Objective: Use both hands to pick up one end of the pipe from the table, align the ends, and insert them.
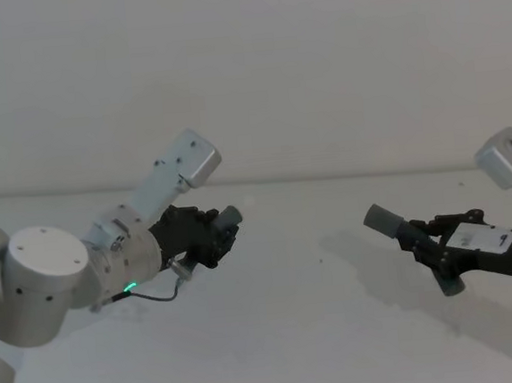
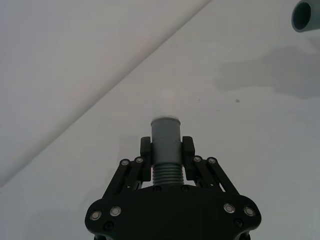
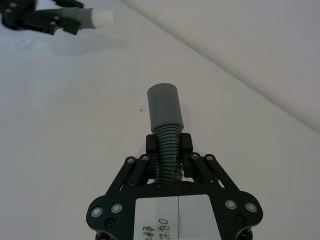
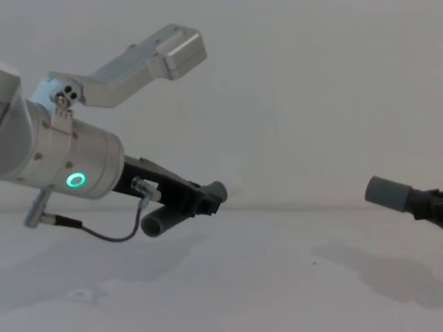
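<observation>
— Above the table [image 1: 277, 333], at about nine o'clock from the middle of my head view, what is your left gripper [image 1: 217, 235] doing?

— It is clenched on the first of my two hose pieces [image 2: 165, 150]. My left wrist view has both fingers [image 2: 145, 150] pressed against the smooth grey cuff [image 2: 165, 132], with its narrower white tip [image 2: 165, 107] sticking out past them. The chest view has the other end of that piece hanging out under the gripper.

— And the right gripper [image 1: 421, 235]?

— At three o'clock in the head view, well apart from the left one, it grips the second hose piece [image 3: 168, 145], fingers on the ribs, with a plain grey cuff [image 3: 165, 106] jutting forward.

— So how many of each?

— Two grippers, two hose pieces, two cuffs, one white tip. One white label [image 3: 175, 217] sits on the back of the right gripper, and one green ring light [image 4: 74, 181] glows on my left wrist.

— Do the cuffs touch?

— No. They point roughly toward each other across open space, both lifted off the table, their shadows lying on it.
</observation>
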